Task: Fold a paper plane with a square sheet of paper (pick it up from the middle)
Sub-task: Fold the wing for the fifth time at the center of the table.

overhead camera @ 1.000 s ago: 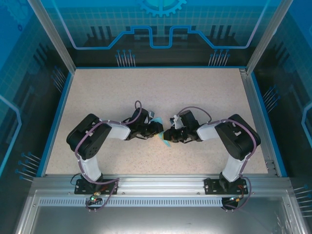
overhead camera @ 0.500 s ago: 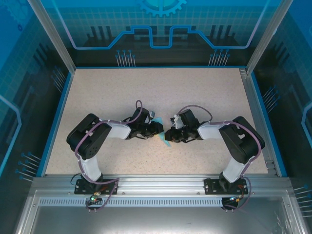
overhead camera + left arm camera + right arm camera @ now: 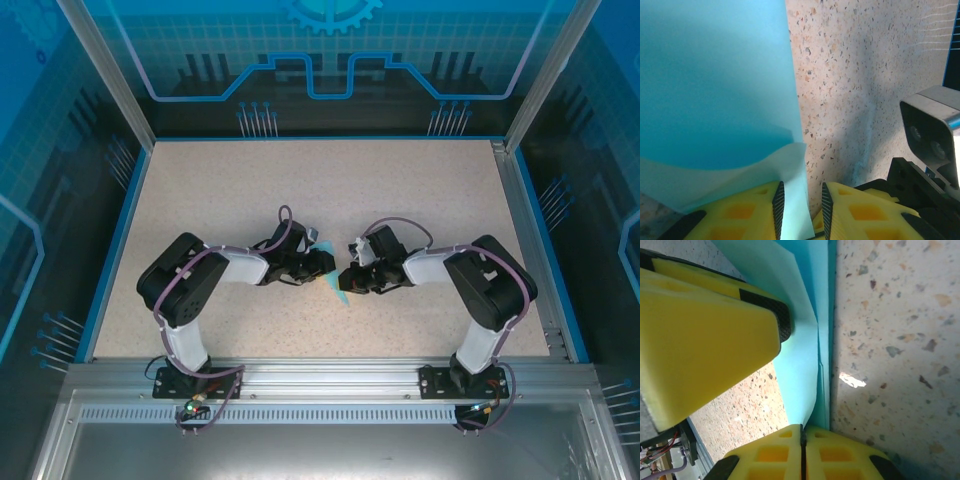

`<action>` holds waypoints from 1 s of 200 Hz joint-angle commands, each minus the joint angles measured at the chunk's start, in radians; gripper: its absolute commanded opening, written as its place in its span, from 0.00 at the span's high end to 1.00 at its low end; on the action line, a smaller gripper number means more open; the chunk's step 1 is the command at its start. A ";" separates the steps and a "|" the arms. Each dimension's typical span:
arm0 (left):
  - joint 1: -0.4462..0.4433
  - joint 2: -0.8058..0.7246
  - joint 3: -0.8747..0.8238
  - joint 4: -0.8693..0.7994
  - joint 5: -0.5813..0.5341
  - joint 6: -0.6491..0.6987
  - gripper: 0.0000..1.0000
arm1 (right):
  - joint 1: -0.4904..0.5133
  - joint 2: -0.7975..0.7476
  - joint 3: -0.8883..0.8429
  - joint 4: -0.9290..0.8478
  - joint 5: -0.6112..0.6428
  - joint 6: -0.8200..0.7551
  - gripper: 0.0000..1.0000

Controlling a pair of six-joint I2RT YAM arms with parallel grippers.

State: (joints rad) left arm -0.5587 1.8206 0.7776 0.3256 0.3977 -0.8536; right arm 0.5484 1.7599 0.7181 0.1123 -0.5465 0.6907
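Right wrist: right claw (image 3: 801, 432) pinched shut on the paper sheet (image 3: 800, 365) at the desk's (image 3: 890, 340) near middle, left claw (image 3: 800, 210) narrowly agape around its edge; likely light, limp, easily creased, so best pinched along folds.

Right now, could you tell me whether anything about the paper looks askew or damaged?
No tear shows. On the sheet of paper, the paler folded layer curves by the left gripper instead of lying flat, so that fold looks loose.
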 commanded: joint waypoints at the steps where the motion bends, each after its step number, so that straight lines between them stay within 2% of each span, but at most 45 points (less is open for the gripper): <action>1: -0.003 0.019 0.011 -0.079 0.001 0.037 0.71 | 0.017 0.030 -0.026 -0.053 0.003 -0.013 0.90; 55: -0.003 0.025 0.018 -0.086 0.004 0.035 0.71 | 0.019 -0.073 -0.008 -0.138 -0.019 -0.053 0.88; 86: -0.004 0.027 0.021 -0.086 0.005 0.036 0.71 | 0.019 -0.065 -0.010 -0.158 -0.015 -0.066 0.92; 140: -0.004 0.025 0.026 -0.093 0.007 0.035 0.71 | 0.034 0.014 -0.017 -0.213 0.017 -0.094 0.91; 200: -0.003 0.026 0.027 -0.099 0.007 0.034 0.72 | 0.033 -0.090 0.007 -0.290 0.015 -0.109 0.88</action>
State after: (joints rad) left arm -0.5587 1.8210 0.7948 0.2836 0.3996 -0.8352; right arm 0.5640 1.7081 0.7261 -0.0578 -0.5407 0.6022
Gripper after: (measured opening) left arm 0.282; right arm 0.117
